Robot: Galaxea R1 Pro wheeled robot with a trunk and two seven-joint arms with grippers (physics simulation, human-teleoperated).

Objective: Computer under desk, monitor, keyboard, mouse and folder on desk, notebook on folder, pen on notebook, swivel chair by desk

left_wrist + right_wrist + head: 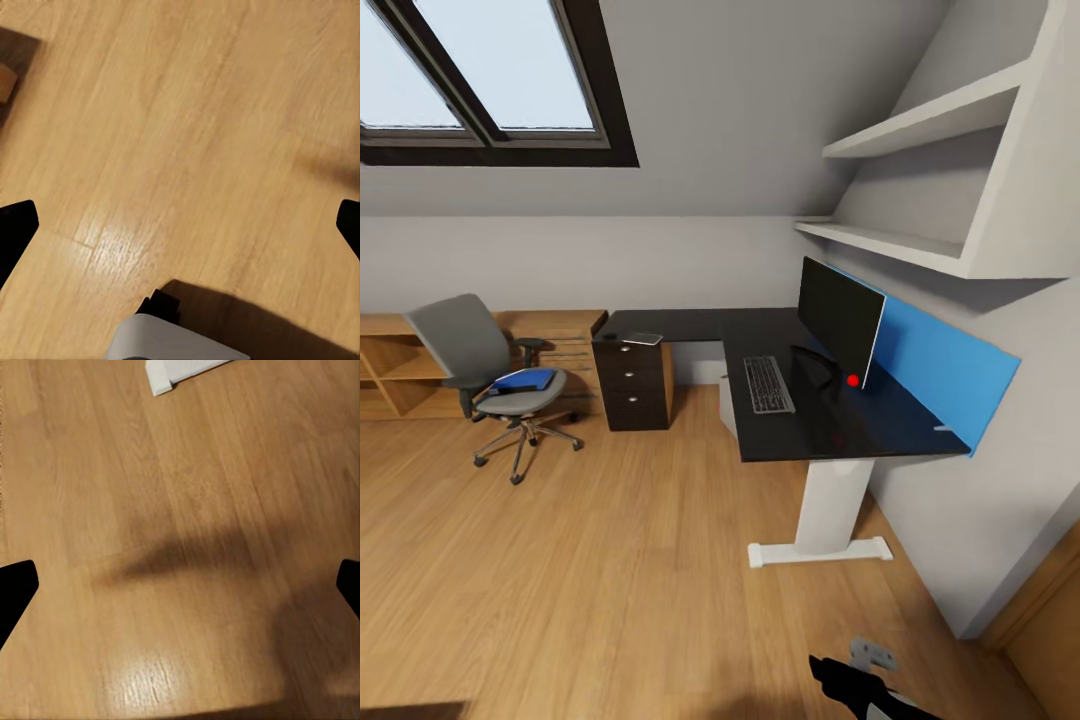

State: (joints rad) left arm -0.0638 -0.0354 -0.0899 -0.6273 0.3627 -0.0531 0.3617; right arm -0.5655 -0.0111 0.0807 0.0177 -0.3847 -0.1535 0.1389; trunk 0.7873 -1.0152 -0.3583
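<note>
Resting on swivel chair (480,365), blue folder (525,379)

This is a home study corner in an attic room. A sloped ceiling carries a dark-framed skylight (490,80), and pale wood plank flooring (610,560) runs across the room. A black L-shaped table (830,425) on a white pedestal leg stands against the wall with a blue back panel (940,365), holding a monitor (840,318) and a keyboard (767,384). White wall shelves (920,125) hang above it. A dark drawer unit (635,385), low wooden shelving (390,370) and a grey swivel chair (485,370) complete the setting.
</note>
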